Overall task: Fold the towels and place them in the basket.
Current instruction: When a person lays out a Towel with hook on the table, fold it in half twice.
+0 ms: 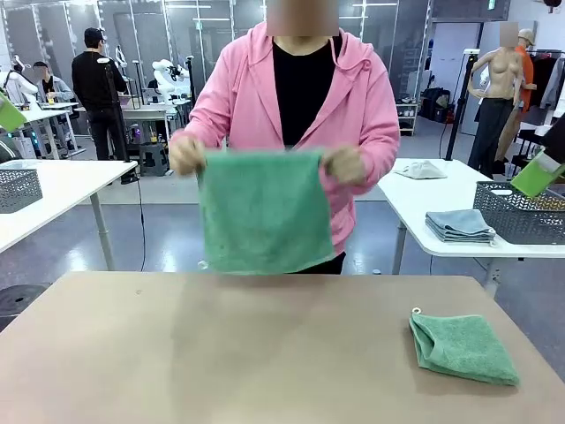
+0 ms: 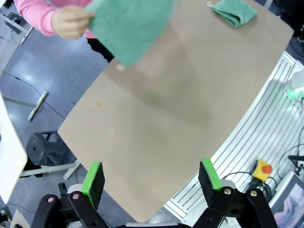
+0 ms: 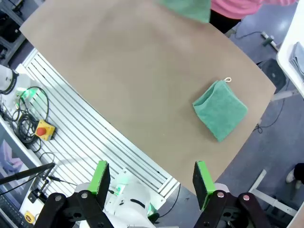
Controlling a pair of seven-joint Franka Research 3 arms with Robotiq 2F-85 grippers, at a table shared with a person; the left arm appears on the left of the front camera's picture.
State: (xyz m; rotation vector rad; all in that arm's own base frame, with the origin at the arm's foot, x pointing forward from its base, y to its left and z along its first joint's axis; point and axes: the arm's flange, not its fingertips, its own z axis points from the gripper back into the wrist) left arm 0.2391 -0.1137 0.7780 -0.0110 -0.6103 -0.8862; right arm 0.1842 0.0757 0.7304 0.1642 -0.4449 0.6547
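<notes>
Item 1: green terry towel [image 1: 265, 212], held up flat by a person [image 1: 371, 106], well ahead of your left gripper [image 2: 151, 171], over the far edge of the table [image 1: 265, 353].
Item 2: second towel [image 3: 220, 110], folded, cord loop showing, lying on the table ahead of your right gripper [image 3: 151, 173], toward its right finger.
Both grippers: fingers spread, nothing between them.
Basket [image 1: 521, 212]: dark mesh, on a side table [image 1: 424, 199]; contents unclear.

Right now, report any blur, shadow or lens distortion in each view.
Front view: held towel slightly smeared, soft shadow on the table below it, folded towel sharp. Left wrist view: held towel blurred, table edges bowed. Right wrist view: folded towel crisp.
</notes>
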